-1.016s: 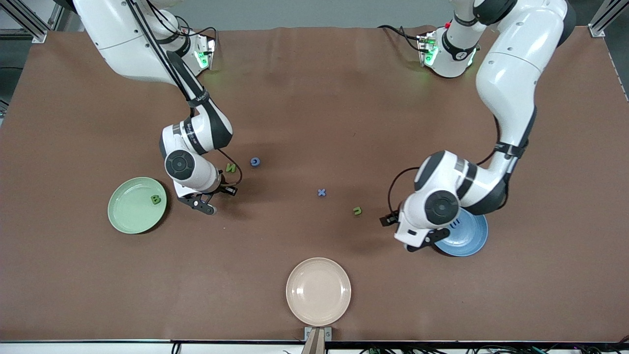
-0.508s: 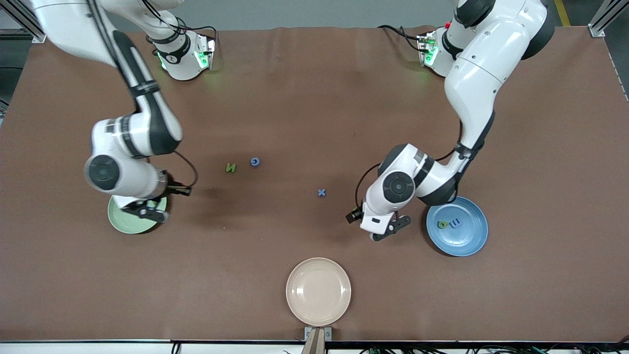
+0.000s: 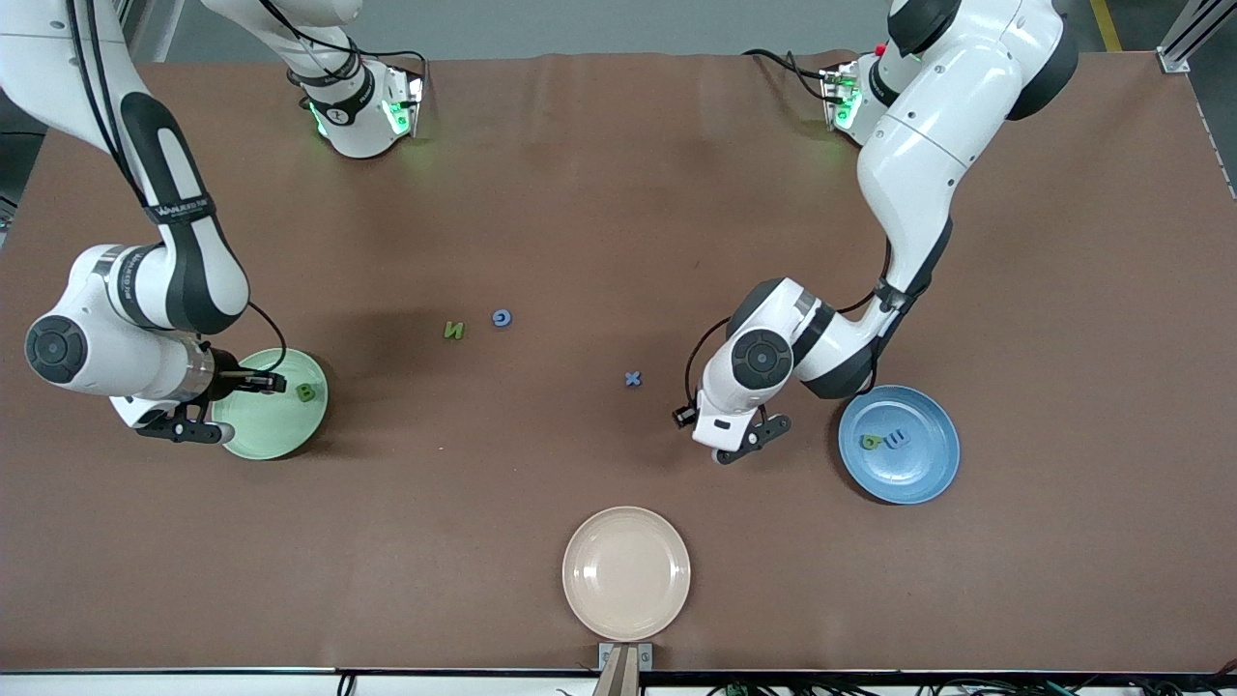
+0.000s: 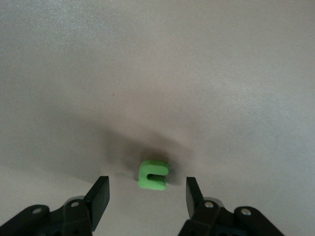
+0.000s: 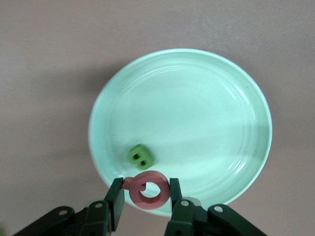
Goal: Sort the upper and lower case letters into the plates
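My right gripper (image 5: 145,194) is shut on a pinkish red letter (image 5: 147,191) and holds it over the rim of the pale green plate (image 5: 206,123). A green letter (image 5: 141,156) lies in that plate. In the front view the right gripper (image 3: 181,428) is at the edge of the green plate (image 3: 261,425) toward the right arm's end. My left gripper (image 4: 146,196) is open and low over the table, with a small green letter (image 4: 153,174) lying just ahead of its fingertips. In the front view the left gripper (image 3: 744,443) hides that letter. The blue plate (image 3: 918,474) holds a green letter (image 3: 871,442) and a blue letter (image 3: 898,437).
A green letter (image 3: 453,331), a blue letter (image 3: 502,318) and a blue x-shaped letter (image 3: 633,379) lie loose mid-table. A beige plate (image 3: 626,572) sits near the table's front edge.
My right arm has carried the pinkish red letter from mid-table to the green plate's rim. My left arm has moved from the blue plate to the green letter on the table.
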`<act>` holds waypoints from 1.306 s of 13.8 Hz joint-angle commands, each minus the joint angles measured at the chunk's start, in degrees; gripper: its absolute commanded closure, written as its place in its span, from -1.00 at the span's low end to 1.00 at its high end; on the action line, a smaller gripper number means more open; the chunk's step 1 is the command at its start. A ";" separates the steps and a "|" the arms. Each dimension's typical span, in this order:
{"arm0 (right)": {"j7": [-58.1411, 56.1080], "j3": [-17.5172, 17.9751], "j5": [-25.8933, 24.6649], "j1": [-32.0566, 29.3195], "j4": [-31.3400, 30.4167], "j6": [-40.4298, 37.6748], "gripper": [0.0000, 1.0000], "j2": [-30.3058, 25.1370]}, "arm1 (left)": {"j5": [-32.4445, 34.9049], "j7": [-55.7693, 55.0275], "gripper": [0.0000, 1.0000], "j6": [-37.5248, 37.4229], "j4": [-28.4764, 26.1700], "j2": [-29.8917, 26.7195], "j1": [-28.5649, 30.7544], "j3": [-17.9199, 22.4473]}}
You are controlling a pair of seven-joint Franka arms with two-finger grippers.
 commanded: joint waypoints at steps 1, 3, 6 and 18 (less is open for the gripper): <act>-3.34 1.12 -0.75 -2.82 -1.17 3.49 0.44 2.57 | 0.43 -0.60 -0.21 0.87 -0.16 0.47 -0.12 0.17; -3.52 1.21 -0.75 -2.91 -4.67 8.57 0.44 2.93 | 0.52 -0.43 -0.03 0.87 -0.16 0.56 0.32 0.17; -3.52 1.21 -0.66 -2.82 -5.83 9.48 0.36 2.84 | 0.52 -0.69 0.14 0.87 -0.16 0.56 0.06 0.17; 25.28 1.65 -0.66 14.83 -4.77 -4.94 -1.00 -6.30 | 0.78 11.22 1.00 -5.88 1.86 -5.58 12.08 0.96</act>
